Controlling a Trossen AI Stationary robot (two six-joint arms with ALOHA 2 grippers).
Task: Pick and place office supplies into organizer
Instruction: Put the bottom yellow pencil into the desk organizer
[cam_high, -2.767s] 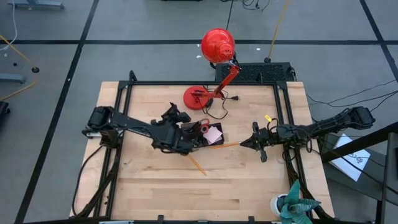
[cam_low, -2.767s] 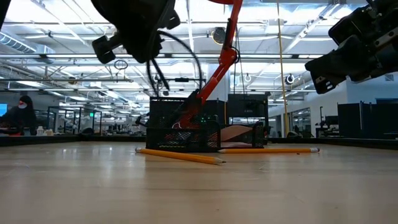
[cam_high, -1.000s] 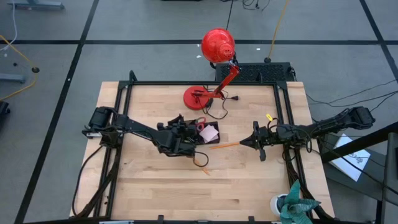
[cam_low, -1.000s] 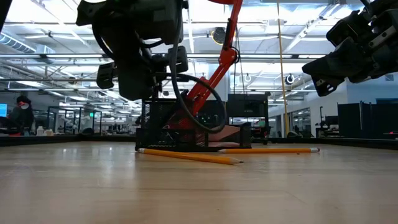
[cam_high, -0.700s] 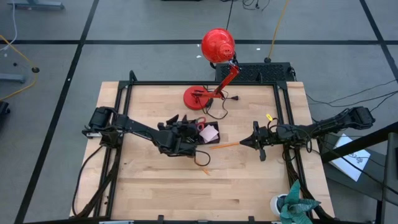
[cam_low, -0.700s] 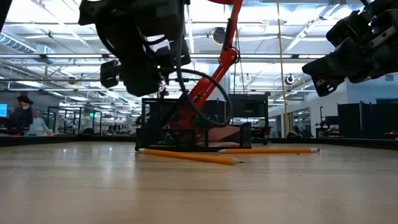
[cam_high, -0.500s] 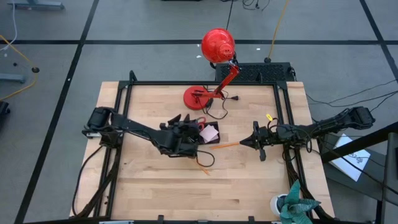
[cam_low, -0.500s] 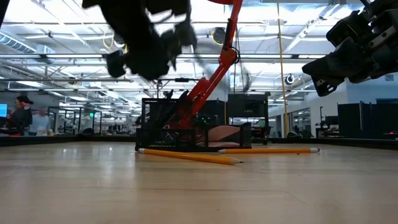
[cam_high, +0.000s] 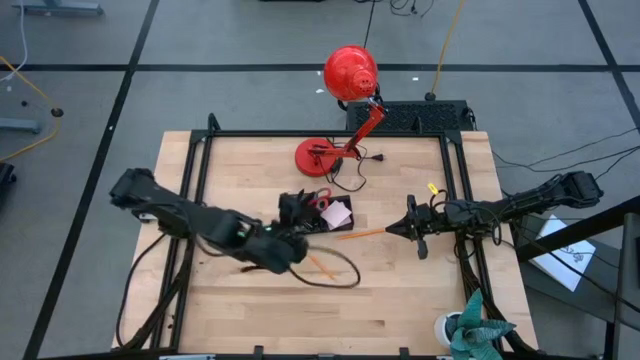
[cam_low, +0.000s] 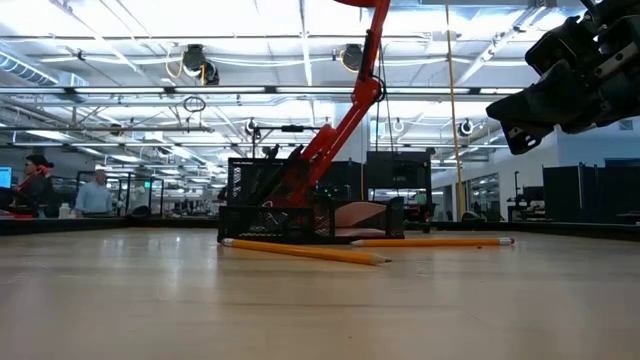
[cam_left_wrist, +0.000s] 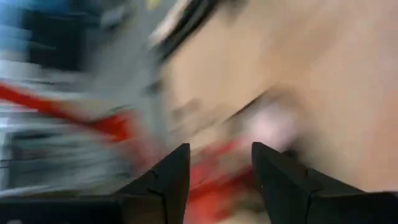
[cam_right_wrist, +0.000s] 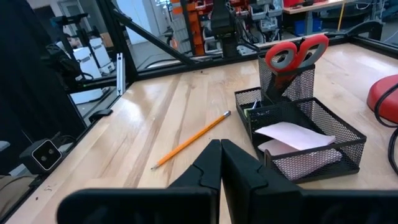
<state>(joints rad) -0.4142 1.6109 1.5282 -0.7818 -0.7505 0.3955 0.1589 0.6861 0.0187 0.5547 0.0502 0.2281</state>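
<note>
The black mesh organizer (cam_high: 330, 215) stands mid-table with red-handled scissors (cam_right_wrist: 295, 56) upright in its cup and a pink sticky-note pad (cam_right_wrist: 292, 135) in its tray. One orange pencil (cam_high: 360, 233) lies on the table between the organizer and my right gripper. Another pencil (cam_high: 318, 265) lies on the near side of the organizer (cam_low: 300, 210). My left gripper (cam_left_wrist: 219, 155) is open and holds nothing. It is raised just left of the organizer (cam_high: 293, 212). My right gripper (cam_right_wrist: 221, 158) waits shut, right of the organizer (cam_high: 408, 228), pointing at it.
A red desk lamp stands with its base (cam_high: 318, 157) at the table's far edge and its head (cam_high: 350, 72) beyond it. A small yellow piece (cam_high: 431, 189) lies far right. The left arm's cable loops over the near pencil (cam_high: 335, 272). Bare wood shows along the near edge.
My left gripper has risen from the organizer, gone up out of the low view and moved toward the table's near side and slightly right, rolling as it went. The organizer has shifted a little left and the near pencil a little right; the other pencil lies where it was.
</note>
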